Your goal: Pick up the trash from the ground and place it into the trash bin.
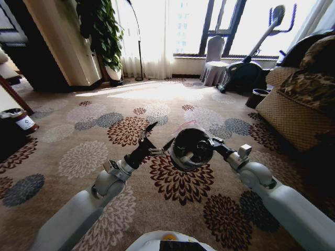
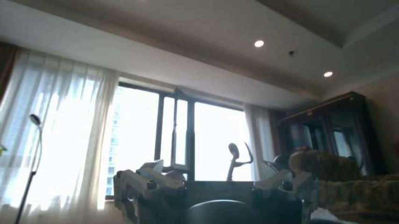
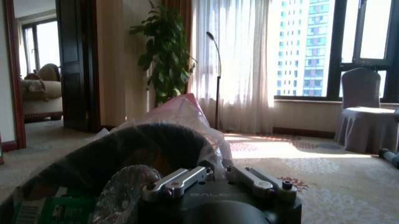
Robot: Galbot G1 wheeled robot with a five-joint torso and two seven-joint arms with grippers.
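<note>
covering the floor, floral carpet (image 1: 89, 157) meets curtained window (image 1: 152, 31).

Black bin, pink liner, flowered carpet

The trash bin (image 1: 189, 148) is black with a translucent whitish-pink liner (image 3: 181, 112); green packaging (image 3: 53, 207) shows inside. The carpet (image 1: 94, 157) is tan with maroon, grey and cream flower medallions.

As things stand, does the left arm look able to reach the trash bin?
Probably yes: the left gripper hangs just beside the trash bin, which the right gripper holds up by its rim, with nothing between them.
</note>
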